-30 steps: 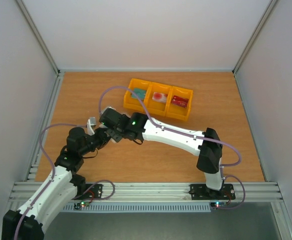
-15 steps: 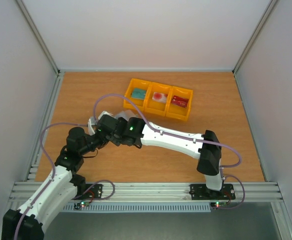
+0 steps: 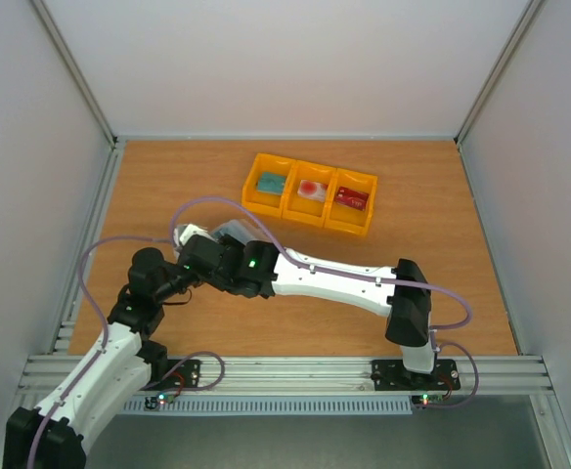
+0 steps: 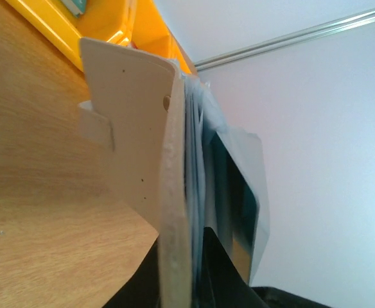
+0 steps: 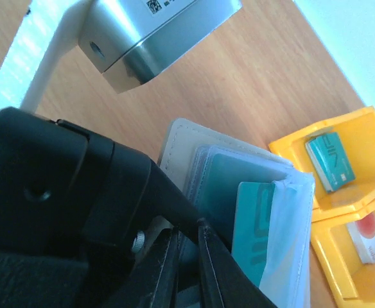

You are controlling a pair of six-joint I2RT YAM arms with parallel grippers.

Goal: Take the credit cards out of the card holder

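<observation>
Lab cell: white walls, aluminium rails

Open beige card holder, teal card inside

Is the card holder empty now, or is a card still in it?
Not empty. The right wrist view shows a teal card tucked between the translucent inner leaves of the card holder.

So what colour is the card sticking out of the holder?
The card is teal; the right wrist view shows it best.
</observation>
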